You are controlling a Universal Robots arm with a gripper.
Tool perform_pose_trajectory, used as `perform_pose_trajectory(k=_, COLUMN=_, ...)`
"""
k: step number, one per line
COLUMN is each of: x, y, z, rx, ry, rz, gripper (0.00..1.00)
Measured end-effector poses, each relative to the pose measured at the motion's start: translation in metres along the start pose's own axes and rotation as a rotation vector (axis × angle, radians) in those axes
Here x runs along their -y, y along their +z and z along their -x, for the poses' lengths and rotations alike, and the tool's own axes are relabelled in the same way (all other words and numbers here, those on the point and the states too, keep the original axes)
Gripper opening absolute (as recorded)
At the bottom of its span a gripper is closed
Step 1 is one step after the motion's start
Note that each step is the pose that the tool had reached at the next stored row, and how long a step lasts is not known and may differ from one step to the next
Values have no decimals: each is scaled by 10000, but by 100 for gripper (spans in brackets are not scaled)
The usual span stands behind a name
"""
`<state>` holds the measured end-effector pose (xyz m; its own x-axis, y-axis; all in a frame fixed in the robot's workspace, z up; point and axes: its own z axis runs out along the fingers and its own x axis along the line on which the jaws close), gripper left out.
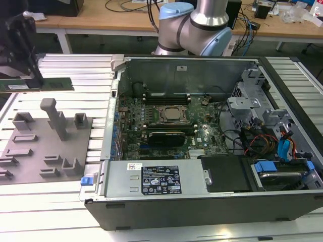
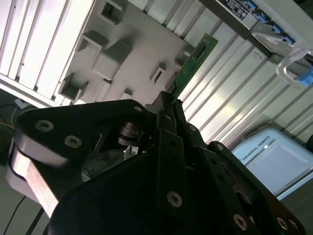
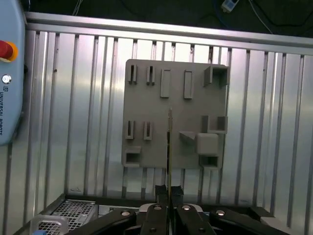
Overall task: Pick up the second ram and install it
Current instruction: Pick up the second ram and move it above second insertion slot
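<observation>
The second ram (image 1: pixel 46 84) is a long, thin, dark green stick that hangs level above the grey fixture plate (image 1: pixel 30 151) at the exterior view's left. My gripper (image 1: pixel 31 75) is shut on the middle of it. In the first wrist view the ram (image 3: pixel 169 139) shows edge-on, running out from my gripper (image 3: pixel 169 193) over the plate (image 3: pixel 146 105). In the second wrist view the green ram (image 2: pixel 194 61) sticks out beyond my gripper (image 2: pixel 167 103). The open computer case (image 1: pixel 116 91) with its motherboard and square CPU socket (image 1: pixel 170 115) lies to the exterior view's right.
The fixture plate carries grey blocks and a tall post (image 1: pixel 55 117). A black ribbed module (image 1: pixel 165 137) sits in front of the socket. The power supply (image 1: pixel 156 179) and drive cages (image 1: pixel 252 101) fill the case's near and right sides. Ribbed aluminium table (image 3: pixel 73 122) surrounds everything.
</observation>
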<state>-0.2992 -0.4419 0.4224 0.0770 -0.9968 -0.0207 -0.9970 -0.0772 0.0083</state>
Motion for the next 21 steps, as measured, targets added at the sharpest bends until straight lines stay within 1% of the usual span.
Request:
perform_pose_trajectory(k=1, x=59, y=-1, z=-1, rx=0, ry=-1, rz=0, gripper=14)
perform_pose_trajectory(k=3, x=117, y=-1, z=-1, rx=0, ry=-1, rz=0, gripper=14)
perform_pose_trajectory(k=6, x=256, y=-2, z=-3, rx=0, ry=0, rz=2, gripper=14)
perform_pose_trajectory(k=8, x=333, y=-2, z=-4, rx=1, ry=0, rz=4, gripper=14)
perform_pose_trajectory(k=10, x=440, y=-4, z=-1, rx=0, ry=0, rz=14, gripper=14)
perform_pose_trajectory(k=11, x=511, y=-4, z=5, rx=1, ry=1, rz=21, gripper=14)
perform_pose_trajectory(k=14, x=663, y=-5, z=22, rx=2, ry=0, rz=37, gripper=14)
perform_pose_trajectory(k=17, x=843, y=-6, z=43, rx=4, ry=0, rz=54, gripper=14)
perform_pose_trajectory(k=18, x=920, y=-7, z=50, rx=4, ry=2, rz=61, gripper=14)
perform_pose_trajectory(k=19, x=963, y=-7, z=53, rx=5, ry=2, rz=64, gripper=14)
perform_pose_trajectory(k=20, x=992, y=-7, z=55, rx=5, ry=2, rz=66, gripper=14)
perform_pose_trajectory(k=21, x=1054, y=-8, z=60, rx=5, ry=1, rz=72, gripper=14)
